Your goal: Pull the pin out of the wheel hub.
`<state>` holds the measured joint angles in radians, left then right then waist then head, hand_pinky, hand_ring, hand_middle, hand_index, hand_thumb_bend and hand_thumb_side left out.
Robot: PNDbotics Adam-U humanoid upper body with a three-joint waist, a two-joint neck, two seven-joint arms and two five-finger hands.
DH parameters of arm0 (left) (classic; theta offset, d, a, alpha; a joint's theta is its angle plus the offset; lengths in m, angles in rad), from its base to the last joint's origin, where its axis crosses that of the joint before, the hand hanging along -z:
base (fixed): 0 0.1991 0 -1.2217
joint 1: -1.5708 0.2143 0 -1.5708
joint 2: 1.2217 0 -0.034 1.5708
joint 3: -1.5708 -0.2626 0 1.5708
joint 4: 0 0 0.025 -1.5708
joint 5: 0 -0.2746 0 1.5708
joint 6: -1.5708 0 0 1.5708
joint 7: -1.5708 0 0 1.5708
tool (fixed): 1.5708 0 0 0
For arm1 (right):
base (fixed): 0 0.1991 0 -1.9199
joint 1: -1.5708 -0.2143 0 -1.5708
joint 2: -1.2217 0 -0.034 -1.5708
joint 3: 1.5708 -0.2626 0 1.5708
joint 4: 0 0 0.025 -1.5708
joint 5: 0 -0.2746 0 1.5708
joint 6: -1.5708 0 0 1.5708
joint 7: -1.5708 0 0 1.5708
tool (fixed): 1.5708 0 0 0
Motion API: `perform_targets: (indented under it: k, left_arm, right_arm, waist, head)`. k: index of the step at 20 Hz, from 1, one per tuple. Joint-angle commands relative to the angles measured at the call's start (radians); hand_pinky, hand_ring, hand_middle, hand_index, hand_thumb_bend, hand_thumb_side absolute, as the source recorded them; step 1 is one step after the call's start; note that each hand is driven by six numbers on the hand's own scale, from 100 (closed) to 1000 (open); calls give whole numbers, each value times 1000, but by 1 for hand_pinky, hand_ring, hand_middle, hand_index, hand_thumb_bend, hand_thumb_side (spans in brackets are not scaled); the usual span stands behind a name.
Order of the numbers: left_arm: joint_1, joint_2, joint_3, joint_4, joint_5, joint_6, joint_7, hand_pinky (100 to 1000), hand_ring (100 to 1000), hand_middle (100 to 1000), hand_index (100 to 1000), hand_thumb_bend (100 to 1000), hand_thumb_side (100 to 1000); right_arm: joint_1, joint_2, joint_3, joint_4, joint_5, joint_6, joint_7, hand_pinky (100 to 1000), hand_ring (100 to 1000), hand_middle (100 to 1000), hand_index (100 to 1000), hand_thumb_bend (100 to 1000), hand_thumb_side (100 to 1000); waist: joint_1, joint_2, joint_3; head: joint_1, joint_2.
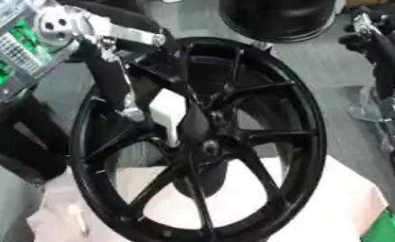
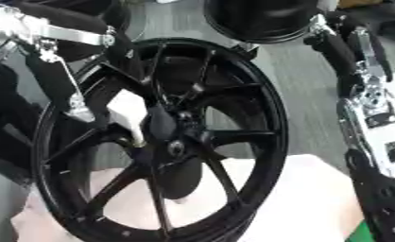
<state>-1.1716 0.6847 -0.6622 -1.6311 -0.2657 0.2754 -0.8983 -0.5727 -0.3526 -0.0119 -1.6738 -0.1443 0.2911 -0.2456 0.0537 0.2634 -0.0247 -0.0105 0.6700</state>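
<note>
At ten o'clock from the hub, the left hand (image 1: 164, 111) is seen against a white block, with a pale pin (image 1: 173, 137) below it; whether its fingers are clamped cannot be told. At centre, a glossy black spoked wheel (image 1: 304, 137) lies flat, its round hub (image 1: 209, 147) mid-frame. At three o'clock, the right arm (image 2: 370, 104) is shown, black and silver.
</note>
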Motion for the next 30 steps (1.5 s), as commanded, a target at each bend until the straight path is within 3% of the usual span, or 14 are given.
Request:
perform_targets:
  k: [1,10,16,19,22,30]
  left_arm:
    - [-25,0,5,17,-16,-4,-9,840,812,762,801,571,100]
    - [-32,-30,-11,65,-39,-33,-9,838,809,759,794,547,100]
    - [-33,-45,-20,90,-43,-46,-9,825,797,742,748,467,100]
    - [-33,-48,-16,93,-41,-46,-9,813,784,721,679,372,100]
    - [-33,-48,-12,89,-39,-44,-9,797,762,680,549,260,100]
    - [-22,-34,-39,83,-28,-64,-9,785,736,638,434,196,100]
  right_arm:
    - [-18,-8,-3,-9,2,-1,3,802,646,606,720,100,502]
    - [-20,-6,-2,-9,2,0,5,802,646,607,720,100,504]
    - [-21,-6,-2,-9,2,0,4,802,647,607,720,100,505]
    - [-21,-6,-2,-8,2,0,4,803,647,607,721,100,506]
    - [-21,-6,-3,-8,2,-1,4,803,647,607,721,100,506]
    - [-22,-7,-3,-8,3,-1,4,803,647,607,721,100,507]
  waist:
    - [-4,-22,-1]
    - [-5,-22,-4]
    - [-5,-21,-5]
    - [-6,-21,-4]
    - [-6,-21,-4]
    - [-5,-21,-5]
  head:
    - [6,-13]
    - [17,-14]
    - [25,-14]
    - [25,-14]
    - [26,-14]
    - [29,-15]
